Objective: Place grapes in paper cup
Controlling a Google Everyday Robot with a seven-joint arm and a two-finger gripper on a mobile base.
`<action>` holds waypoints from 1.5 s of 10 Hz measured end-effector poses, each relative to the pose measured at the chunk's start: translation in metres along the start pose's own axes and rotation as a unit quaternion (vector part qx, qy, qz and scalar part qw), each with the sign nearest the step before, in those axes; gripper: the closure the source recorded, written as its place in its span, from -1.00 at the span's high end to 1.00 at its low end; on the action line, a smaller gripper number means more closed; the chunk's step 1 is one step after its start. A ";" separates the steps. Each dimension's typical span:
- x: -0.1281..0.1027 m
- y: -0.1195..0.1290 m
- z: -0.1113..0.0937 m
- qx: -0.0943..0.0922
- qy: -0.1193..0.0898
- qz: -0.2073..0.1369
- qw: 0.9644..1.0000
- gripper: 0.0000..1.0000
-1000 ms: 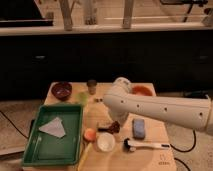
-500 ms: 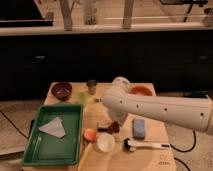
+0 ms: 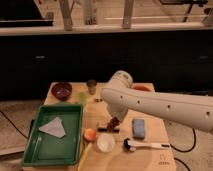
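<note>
The grapes (image 3: pixel 114 121), a small dark reddish-brown bunch, are right at the tip of my gripper (image 3: pixel 111 126) above the middle of the wooden table. The white arm reaches in from the right and hides most of the gripper. The paper cup (image 3: pixel 105 142), small, white and round, stands upright near the front edge, just in front of the gripper and slightly left of it. The grapes are gripped and held above the table.
A green tray (image 3: pixel 37 150) holding a crumpled paper fills the front left. An orange fruit (image 3: pixel 90 134) lies left of the cup. A blue sponge (image 3: pixel 138 127) and a white brush (image 3: pixel 146 145) lie to the right. A maroon bowl (image 3: pixel 62 90), a dark cup (image 3: pixel 91 85) and an orange bowl (image 3: pixel 141 88) stand at the back.
</note>
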 end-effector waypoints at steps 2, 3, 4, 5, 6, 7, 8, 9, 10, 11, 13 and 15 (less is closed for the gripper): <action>-0.012 -0.002 -0.013 -0.004 -0.007 -0.026 1.000 -0.97; -0.015 -0.002 -0.017 -0.006 -0.008 -0.033 0.999 -0.97; -0.019 -0.002 -0.022 -0.008 -0.015 -0.046 0.999 -0.97; -0.023 -0.003 -0.024 -0.010 -0.020 -0.056 0.998 -0.97; -0.027 -0.003 -0.027 -0.010 -0.025 -0.065 0.998 -0.97; -0.032 -0.003 -0.030 -0.013 -0.033 -0.077 0.996 -0.97; -0.036 -0.002 -0.032 -0.016 -0.039 -0.085 0.996 -0.97; -0.042 -0.004 -0.033 -0.017 -0.044 -0.096 0.994 -0.97; -0.048 -0.003 -0.034 -0.018 -0.050 -0.105 0.993 -0.97; -0.055 -0.002 -0.036 -0.017 -0.055 -0.114 0.992 -0.97; -0.065 -0.002 -0.038 -0.015 -0.060 -0.127 0.990 -0.97; -0.075 0.000 -0.038 -0.011 -0.066 -0.140 0.988 -0.97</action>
